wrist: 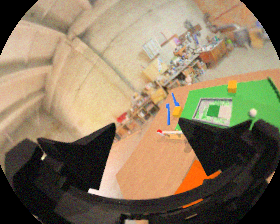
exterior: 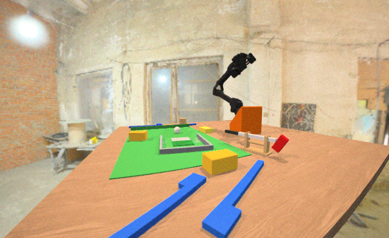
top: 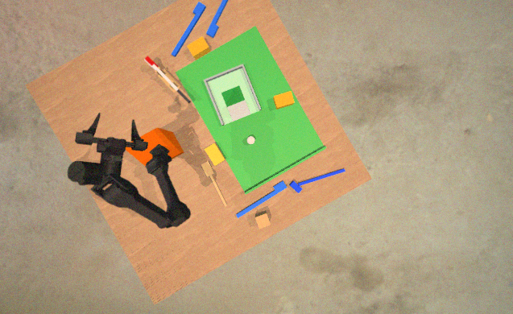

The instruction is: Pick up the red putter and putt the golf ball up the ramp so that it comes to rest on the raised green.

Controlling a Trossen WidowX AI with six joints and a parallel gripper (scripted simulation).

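The desk [top: 110,86] carries everything, tilted in the top view. On it lies the green mat [top: 283,133], giving the ball a rolling surface toward the walled raised green [top: 233,95] at its centre. The arm [top: 138,197] stands raised high beside the orange block [top: 160,145], well apart from the red putter [top: 167,78], which rests on a small wooden stand, likely so its shaft can be gripped. The jaws are wide open and empty. The golf ball [top: 251,139] sits on the mat below the ramp.

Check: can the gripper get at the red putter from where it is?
Probably yes. The gripper is open, empty and raised high; the putter lies exposed on its wooden stand, nothing over it.
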